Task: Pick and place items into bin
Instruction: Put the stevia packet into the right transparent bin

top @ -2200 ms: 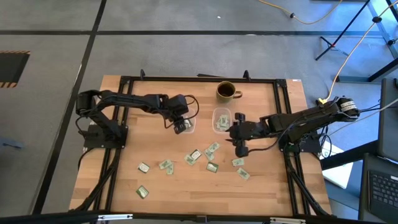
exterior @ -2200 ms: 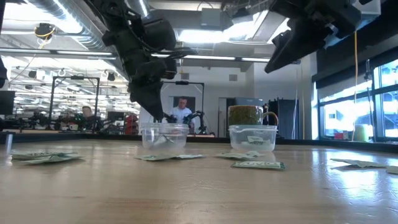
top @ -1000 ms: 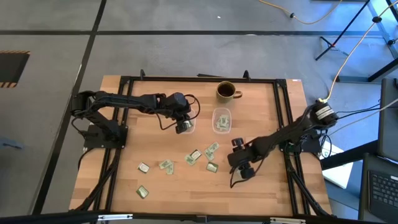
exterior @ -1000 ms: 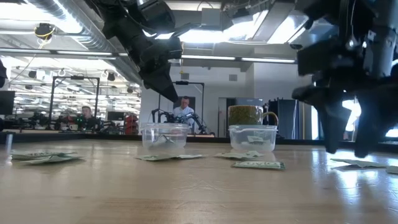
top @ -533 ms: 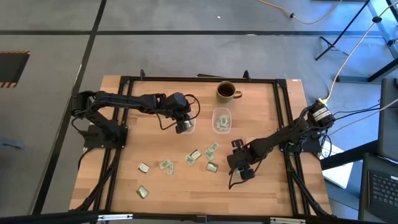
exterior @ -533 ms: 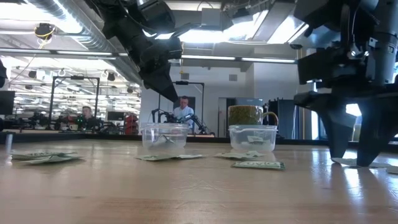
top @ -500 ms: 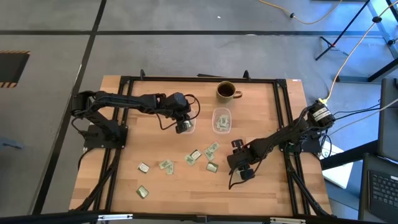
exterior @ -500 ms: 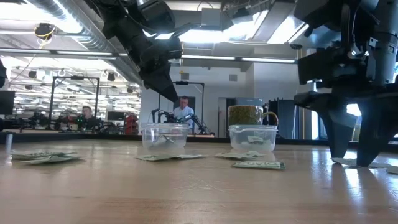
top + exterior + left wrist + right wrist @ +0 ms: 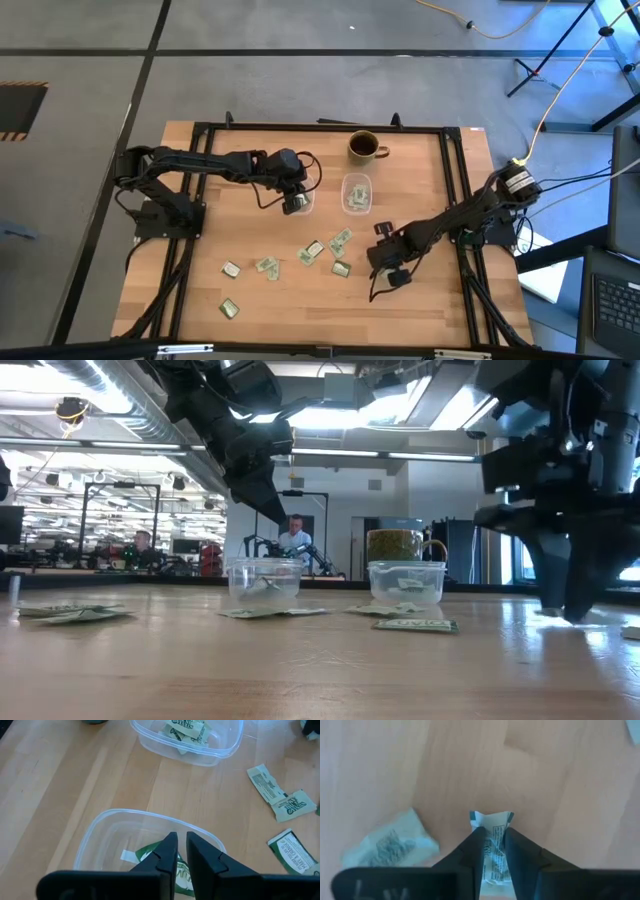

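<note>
Several pale green and white packets (image 9: 340,240) lie flat on the wooden table (image 9: 250,235). Two clear bins stand toward the far side: the left bin (image 9: 300,199) holds one packet (image 9: 149,856), and the right bin (image 9: 356,192) holds several. My left gripper (image 9: 181,845) hangs above the left bin, its fingers together with nothing between them. My right gripper (image 9: 493,834) stands on the table near the right edge, also seen in the low view (image 9: 566,612), shut on a packet (image 9: 492,827). Another packet (image 9: 390,844) lies beside it. My right gripper pinches the packet between its two fingers (image 9: 471,849), which come from above and point steeply down. The packet's crumpled end (image 9: 491,817) sticks out past the fingertips. The fingertips stand at the tabletop in the low view, and the packet is still down on the wood.
A brown mug (image 9: 364,146) stands behind the right bin near the far edge. Loose packets spread across the table's middle and near left (image 9: 229,309). A black frame (image 9: 320,128) runs round the table. People and other arms show in the room behind.
My right gripper's fingers stood wide apart over the packet and have come together on it, the gripper moving down and sideways. My left gripper has risen a little above the left bin.
</note>
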Motion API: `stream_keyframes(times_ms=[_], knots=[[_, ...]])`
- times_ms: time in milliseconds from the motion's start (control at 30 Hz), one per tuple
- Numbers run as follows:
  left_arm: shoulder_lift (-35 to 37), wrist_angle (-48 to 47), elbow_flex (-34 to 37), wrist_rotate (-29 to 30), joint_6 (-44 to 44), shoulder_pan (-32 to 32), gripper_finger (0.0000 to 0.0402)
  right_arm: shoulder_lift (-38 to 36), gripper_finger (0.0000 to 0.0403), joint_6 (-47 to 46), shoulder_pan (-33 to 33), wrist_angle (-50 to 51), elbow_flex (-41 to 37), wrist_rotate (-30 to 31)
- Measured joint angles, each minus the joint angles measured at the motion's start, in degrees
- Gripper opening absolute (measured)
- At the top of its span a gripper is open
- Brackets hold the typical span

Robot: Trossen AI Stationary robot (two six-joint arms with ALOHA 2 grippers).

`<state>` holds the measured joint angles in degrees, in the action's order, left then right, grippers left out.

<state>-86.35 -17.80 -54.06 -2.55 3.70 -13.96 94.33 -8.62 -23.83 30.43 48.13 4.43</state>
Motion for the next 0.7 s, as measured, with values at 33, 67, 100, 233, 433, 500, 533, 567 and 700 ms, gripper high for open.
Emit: stream_keyframes(times_ms=[33,67,100,233,433,500,533,567,700], knots=[[0.0,0.0,0.0,0.0,0.0,0.0,0.0033,-0.7,0.0077,0.0,0.0,0.2,-0.1,0.0],[0.0,-0.1,0.0,0.0,0.0,0.0,0.0033,-1.4,0.0076,0.0,0.0,-0.2,0.0,0.0],[0.0,-0.1,0.0,0.0,0.0,0.0,0.0034,-2.2,0.0074,0.0,0.0,-0.1,0.1,0.0],[0.0,-0.2,0.0,0.0,0.0,0.0,0.0033,-5.1,0.007,0.3,0.0,0.4,0.1,1.7],[0.0,-0.4,0.0,0.0,0.0,0.0,0.0033,-10.3,0.007,4.3,1.0,0.3,0.2,11.0],[0.0,-0.3,0.0,0.0,0.0,0.0,0.0035,-11.7,0.007,5.2,2.5,0.2,0.3,15.1],[0.0,-0.3,0.0,0.0,0.0,0.0,0.0035,-12.3,0.007,6.0,3.5,0.0,0.3,16.9],[0.0,-0.3,0.0,0.0,0.0,0.0,0.0036,-12.9,0.007,6.9,4.5,-0.1,0.3,18.3],[0.0,0.0,0.0,0.0,0.0,0.0,0.0038,-13.9,0.007,12.4,9.4,-2.3,0.3,19.9]])
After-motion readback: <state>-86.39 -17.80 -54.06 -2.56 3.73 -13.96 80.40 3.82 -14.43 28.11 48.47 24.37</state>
